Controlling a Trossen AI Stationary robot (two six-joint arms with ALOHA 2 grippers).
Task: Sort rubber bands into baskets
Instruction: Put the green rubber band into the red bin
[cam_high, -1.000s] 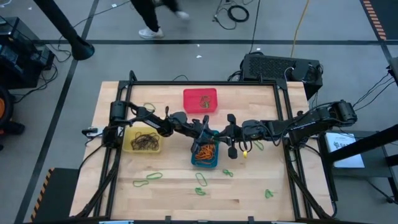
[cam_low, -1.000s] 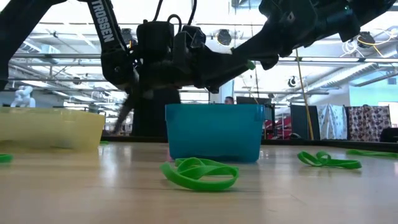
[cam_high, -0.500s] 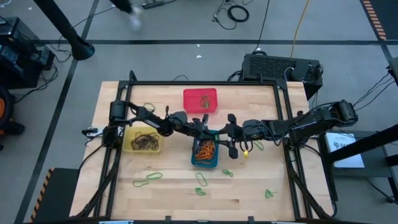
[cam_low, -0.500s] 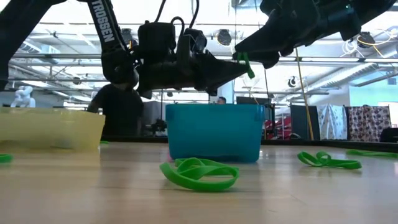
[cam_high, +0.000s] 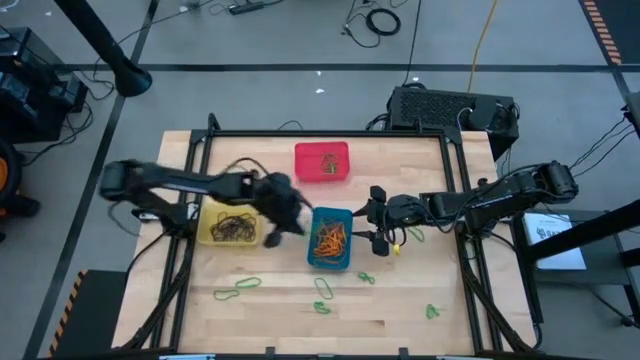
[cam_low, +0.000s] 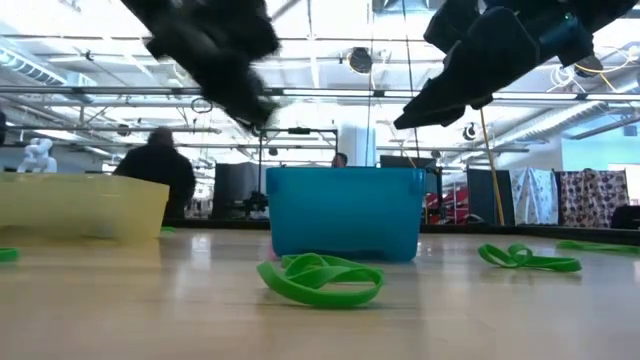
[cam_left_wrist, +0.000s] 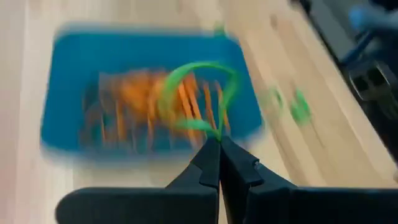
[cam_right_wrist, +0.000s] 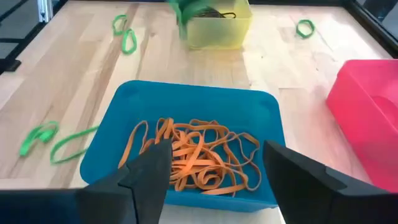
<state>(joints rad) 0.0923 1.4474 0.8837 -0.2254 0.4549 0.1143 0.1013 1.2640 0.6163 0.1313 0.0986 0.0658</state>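
Observation:
My left gripper (cam_left_wrist: 219, 144) is shut on a green rubber band (cam_left_wrist: 198, 93). In the high view it (cam_high: 295, 215) shows blurred between the yellow basket (cam_high: 205, 232) and the blue basket (cam_high: 345, 262), high above the table (cam_low: 250, 100). The blue basket (cam_right_wrist: 199, 99) holds several orange rubber bands (cam_right_wrist: 199, 155), the yellow basket dark ones (cam_high: 232, 226). The red basket (cam_high: 322, 150) stands farther back. My right gripper (cam_high: 378, 224) hangs open at the blue basket's right side (cam_right_wrist: 214, 171), holding nothing. My left gripper pinches the green band at one spot of its loop (cam_left_wrist: 216, 132), between its two fingertips. The fingers slant downward from the table's left. The rest of the loop stands out beyond the fingertips, lifted clear of the table and baskets.
Loose green bands lie on the wood toward the near edge (cam_high: 237, 290) (cam_high: 322, 292) (cam_high: 432, 312) and close in the low view (cam_low: 322, 280). More lie by the yellow basket (cam_right_wrist: 126, 34). A metal frame rims the table (cam_high: 455, 170). A person stands beyond the table (cam_low: 158, 170).
My left gripper has shut on the green band that my right gripper held above the blue basket. My right gripper has opened and let it go. My left gripper has then swung toward the table's left with the band.

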